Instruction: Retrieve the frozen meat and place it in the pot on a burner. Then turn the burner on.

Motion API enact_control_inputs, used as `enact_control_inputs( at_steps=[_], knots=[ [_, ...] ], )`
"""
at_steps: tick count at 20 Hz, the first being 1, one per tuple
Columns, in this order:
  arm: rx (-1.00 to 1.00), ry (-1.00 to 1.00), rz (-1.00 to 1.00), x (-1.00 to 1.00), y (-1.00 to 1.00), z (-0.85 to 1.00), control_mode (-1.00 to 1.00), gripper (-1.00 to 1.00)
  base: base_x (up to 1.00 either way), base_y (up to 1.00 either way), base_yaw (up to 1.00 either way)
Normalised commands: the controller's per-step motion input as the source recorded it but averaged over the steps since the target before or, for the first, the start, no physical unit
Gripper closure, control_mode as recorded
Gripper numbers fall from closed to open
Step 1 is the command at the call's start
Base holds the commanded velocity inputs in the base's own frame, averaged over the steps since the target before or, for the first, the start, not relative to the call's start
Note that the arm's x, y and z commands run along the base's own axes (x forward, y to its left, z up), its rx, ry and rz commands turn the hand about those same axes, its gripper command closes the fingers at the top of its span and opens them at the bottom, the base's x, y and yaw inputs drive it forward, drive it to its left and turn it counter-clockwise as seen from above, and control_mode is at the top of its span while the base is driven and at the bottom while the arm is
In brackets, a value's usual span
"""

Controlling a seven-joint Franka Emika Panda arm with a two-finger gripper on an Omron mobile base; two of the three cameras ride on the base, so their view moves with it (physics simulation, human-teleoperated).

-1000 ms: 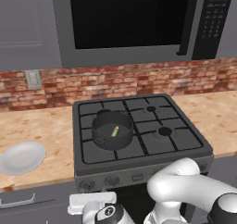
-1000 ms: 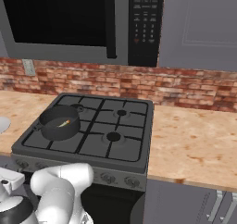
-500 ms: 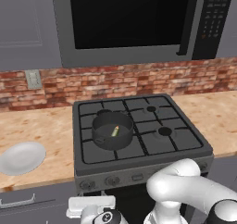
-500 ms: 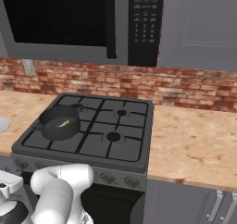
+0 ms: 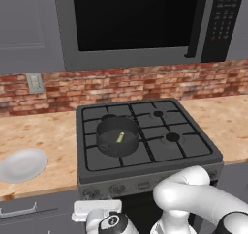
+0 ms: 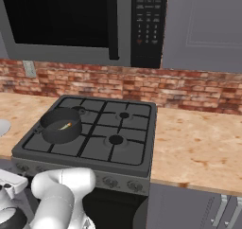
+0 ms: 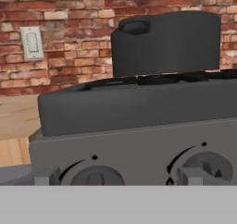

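Since the earlier frames the scene on the stove is unchanged; the one small shift is low in front of the stove, where the hand [image 5: 97, 213] and the white forearm behind it have shifted a little along the control panel. Base cameras hold the same framing, so no drive.

Frozen meat [image 5: 120, 137] lies inside the pot [image 5: 117, 135], slanted, on the pot's floor. Pot sits on the front-left burner of the stove [image 5: 198, 151]. Placement half of task judged complete; burner ignition remains.

Hand view: looks level at the stove front. Two knobs along the bottom edge, left knob [image 7: 95, 176] and right knob [image 7: 203, 168], pot wall above them. Both fingers [image 7: 42, 177] show just in front of the panel, one on either side of the left knob, so the hand is spread wide and holding nothing.

Risks, judged:
- Wrong knob. Several knobs in a row [image 6: 109, 181]; the hand sits at one, and the panel gives no readable mapping to the pot's burner.
- Off-centre closure on a knob, fingers slipping round it without turning.
- Pushing forward too far and jamming fingertips against the panel.

White plate [image 5: 23, 163] on the surface [image 5: 53, 141] left of stove, not involved.
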Motion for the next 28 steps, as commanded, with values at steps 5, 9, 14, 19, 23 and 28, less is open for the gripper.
enact_control_inputs(
  at_steps=[5,9,14,19,23,28],
  knots=[
    [0.0,0.0,0.0,0.22,-0.04,0.0,-1.0,-1.0,0.0,0.0,0.0],
    [0.0,-0.04,0.0,0.14,-0.02,-0.03,-1.0,-1.0,0.0,0.0,0.0],
    [0.0,-0.04,0.0,0.02,0.0,-0.1,-1.0,-1.0,0.0,0.0,0.0],
    [0.0,0.0,0.0,0.0,0.07,-0.11,-1.0,-1.0,0.0,0.0,0.0],
    [0.0,0.0,0.0,0.01,0.1,-0.02,-1.0,-1.0,0.0,0.0,0.0],
    [0.0,0.0,0.0,0.03,0.03,-0.16,-1.0,-1.0,0.0,0.0,0.0]
  ],
)
